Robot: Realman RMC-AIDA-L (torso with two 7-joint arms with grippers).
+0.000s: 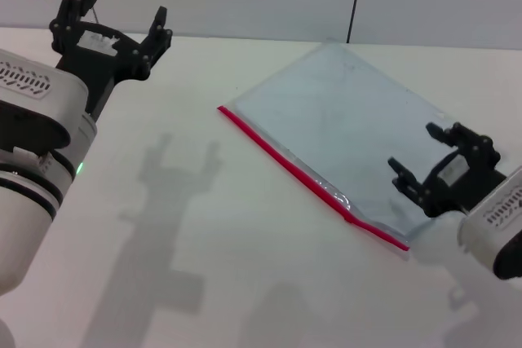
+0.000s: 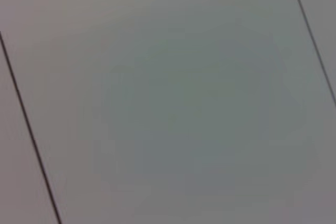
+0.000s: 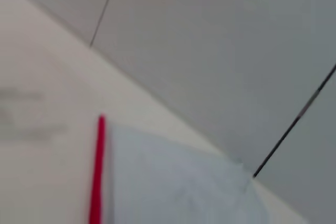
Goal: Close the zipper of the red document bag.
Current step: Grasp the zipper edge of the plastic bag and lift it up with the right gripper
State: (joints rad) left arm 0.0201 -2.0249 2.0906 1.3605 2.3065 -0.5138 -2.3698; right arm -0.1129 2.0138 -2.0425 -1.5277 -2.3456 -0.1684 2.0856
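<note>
Right end effector [image 1: 426,162] hovers at about 4 o'clock in the head view, fingers apart and nothing between them, over the near right corner of the bag [image 1: 351,128]. Likely placed there to pin or grip that corner while the slider is drawn along; it is not touching the plastic. Just beside it at its 7 o'clock runs the zipper [image 1: 302,173], a thin red strip along the bag's long near edge, going from about 11 o'clock down to 4 o'clock across the table [image 1: 163,283]. A small bump on the strip near its lower end may be the slider, too small to confirm; if so, the strip above it looks open and the pull would run up toward 11 o'clock. Right wrist view shows the strip's far end and pale plastic beside it, so that camera looks along the edge. Left end effector [image 1: 110,18] held high at 10 o'clock, fingers spread, empty, well apart from the bag; its wrist view shows only wall. Judged idle, or waiting to take the slider. Closing not yet begun.
</note>
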